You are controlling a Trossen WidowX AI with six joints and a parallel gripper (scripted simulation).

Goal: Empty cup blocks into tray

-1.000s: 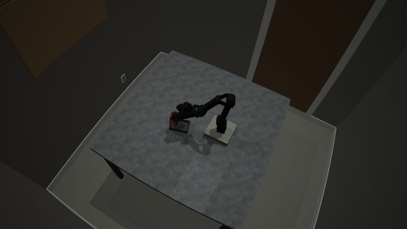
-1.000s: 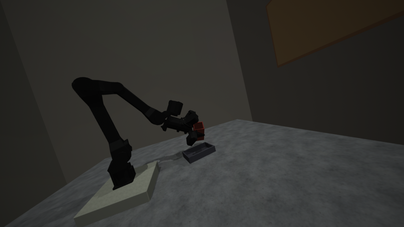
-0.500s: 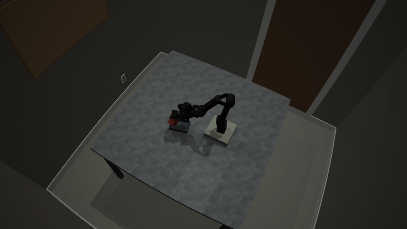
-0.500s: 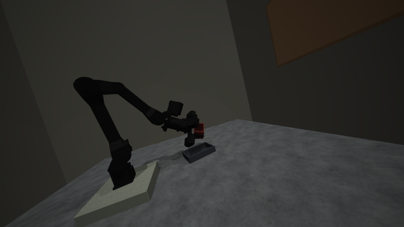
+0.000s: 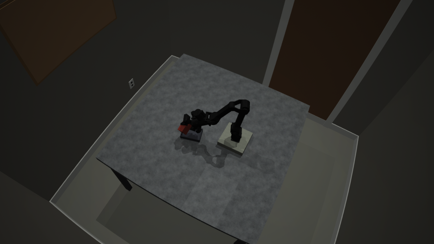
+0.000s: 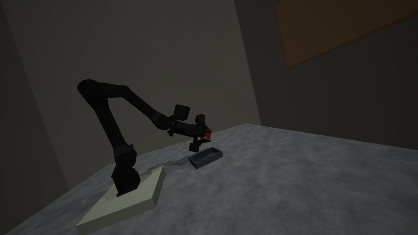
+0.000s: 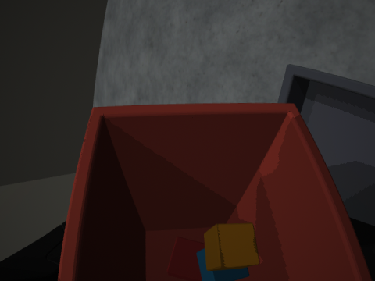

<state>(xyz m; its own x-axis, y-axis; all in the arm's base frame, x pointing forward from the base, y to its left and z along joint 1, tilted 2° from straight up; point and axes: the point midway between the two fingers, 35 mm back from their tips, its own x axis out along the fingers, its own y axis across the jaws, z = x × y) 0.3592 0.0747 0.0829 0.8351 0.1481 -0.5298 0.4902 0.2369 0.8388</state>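
One grey mottled table (image 5: 163, 100) (image 6: 277, 187) (image 7: 187, 51), dim room.

One red cup (image 5: 184, 128) (image 6: 208, 134) (image 7: 195, 109); three blocks visible: one yellow block (image 7: 236, 247), one blue block (image 7: 228, 274), one red block (image 7: 183, 255); one shallow gray tray (image 5: 191, 139) (image 6: 209, 159) (image 7: 287, 83); one table (image 5: 157, 100) (image 6: 277, 175) (image 7: 195, 51); one robot arm (image 5: 222, 113) (image 6: 140, 102); one wall outlet (image 5: 131, 83).

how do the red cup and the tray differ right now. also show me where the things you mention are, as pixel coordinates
The red cup (image 5: 184, 128) (image 6: 208, 134) (image 7: 195, 156) is held up tipped in the hand (image 5: 188, 122) (image 6: 203, 135); the tray (image 5: 191, 139) (image 6: 209, 161) (image 7: 288, 83) lies level on the table. The cup is red and deep, the tray dark grey and shallow. Both are open boxes.
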